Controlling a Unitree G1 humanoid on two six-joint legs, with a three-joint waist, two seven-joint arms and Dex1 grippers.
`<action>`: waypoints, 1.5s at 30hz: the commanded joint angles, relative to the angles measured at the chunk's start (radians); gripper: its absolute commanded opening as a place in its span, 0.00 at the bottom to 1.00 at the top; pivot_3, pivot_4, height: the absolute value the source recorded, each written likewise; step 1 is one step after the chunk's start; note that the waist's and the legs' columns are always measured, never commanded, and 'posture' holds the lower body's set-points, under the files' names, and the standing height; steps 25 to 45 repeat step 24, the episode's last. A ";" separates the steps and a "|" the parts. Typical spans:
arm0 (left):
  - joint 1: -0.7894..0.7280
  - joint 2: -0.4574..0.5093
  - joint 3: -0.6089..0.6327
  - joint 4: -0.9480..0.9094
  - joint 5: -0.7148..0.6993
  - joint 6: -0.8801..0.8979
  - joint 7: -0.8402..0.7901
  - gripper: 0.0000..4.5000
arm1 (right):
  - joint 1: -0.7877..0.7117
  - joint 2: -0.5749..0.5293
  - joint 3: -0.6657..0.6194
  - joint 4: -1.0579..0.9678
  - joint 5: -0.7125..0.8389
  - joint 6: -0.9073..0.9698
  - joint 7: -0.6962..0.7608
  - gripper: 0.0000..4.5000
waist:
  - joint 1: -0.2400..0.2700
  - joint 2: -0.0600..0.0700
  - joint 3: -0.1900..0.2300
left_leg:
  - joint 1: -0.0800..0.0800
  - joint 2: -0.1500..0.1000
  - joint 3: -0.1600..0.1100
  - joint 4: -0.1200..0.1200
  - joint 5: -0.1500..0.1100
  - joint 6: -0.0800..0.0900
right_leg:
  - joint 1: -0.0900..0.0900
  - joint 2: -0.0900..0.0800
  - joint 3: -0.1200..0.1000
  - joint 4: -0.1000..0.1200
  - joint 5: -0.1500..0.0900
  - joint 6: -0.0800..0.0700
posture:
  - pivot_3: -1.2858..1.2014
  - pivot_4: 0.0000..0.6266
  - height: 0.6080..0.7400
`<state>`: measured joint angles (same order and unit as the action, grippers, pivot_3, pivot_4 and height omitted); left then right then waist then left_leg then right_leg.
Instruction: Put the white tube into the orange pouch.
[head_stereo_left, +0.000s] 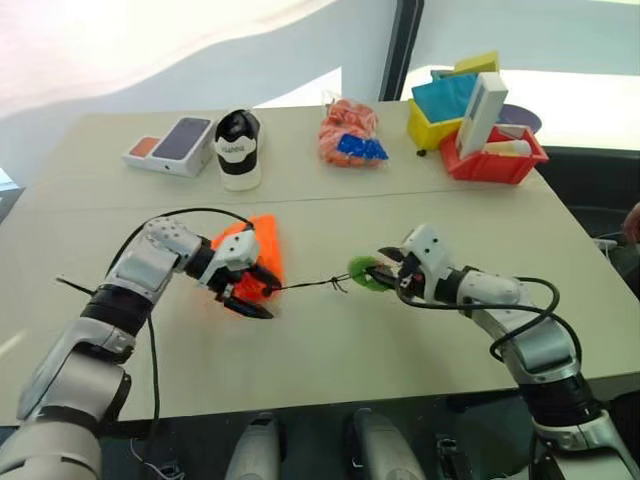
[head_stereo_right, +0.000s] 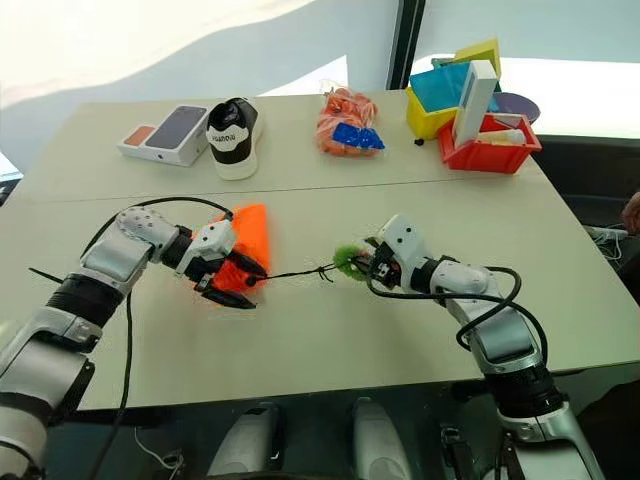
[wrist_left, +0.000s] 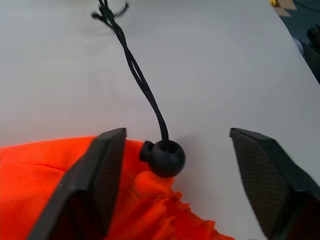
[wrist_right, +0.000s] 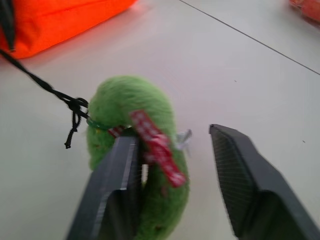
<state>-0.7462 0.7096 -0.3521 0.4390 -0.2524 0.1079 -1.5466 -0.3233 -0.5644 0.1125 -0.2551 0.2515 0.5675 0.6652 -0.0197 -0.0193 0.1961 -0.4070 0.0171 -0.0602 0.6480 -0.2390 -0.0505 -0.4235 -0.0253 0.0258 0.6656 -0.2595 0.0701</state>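
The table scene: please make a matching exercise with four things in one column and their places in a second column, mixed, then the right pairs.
Things:
1. orange pouch
2. green fuzzy loop
3. tall white box
4. sneaker

Places:
A. standing in the red bin
B. beside the phone box
C. at the open left gripper
D. at the open right gripper

Pairs: 1-C, 2-D, 3-A, 4-B

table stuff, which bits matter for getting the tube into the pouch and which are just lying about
Job: orange pouch, black cord, green fuzzy loop.
Lying about: shoe, phone box, orange net bag, red bin, yellow bin, tall white box.
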 joint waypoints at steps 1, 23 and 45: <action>0.035 0.030 0.134 -0.114 -0.076 0.111 0.070 1.00 | 0.016 -0.011 -0.003 -0.066 0.015 -0.020 0.031 0.91 | 0.002 0.000 0.000 | 0.000 0.000 0.000 0.000 0.000 0.000 | 0.000 0.000 0.000 0.000 0.000 0.000 | 0.52 0.24 1.00; 0.674 -0.104 0.757 -0.488 -0.157 0.238 0.843 1.00 | 0.166 0.034 -0.213 0.144 0.091 -0.271 0.091 0.99 | 0.005 0.000 0.000 | 0.002 0.000 0.001 0.000 0.000 0.000 | 0.002 -0.002 0.001 0.000 0.000 -0.001 | 0.52 0.24 1.00; 0.694 -0.113 0.761 -0.498 -0.160 0.237 0.852 1.00 | 0.160 0.042 -0.212 0.161 0.090 -0.280 0.090 0.99 | 0.005 0.000 0.000 | 0.002 0.000 0.001 0.000 0.000 0.000 | 0.002 -0.002 0.001 0.000 0.000 -0.001 | 0.52 0.24 1.00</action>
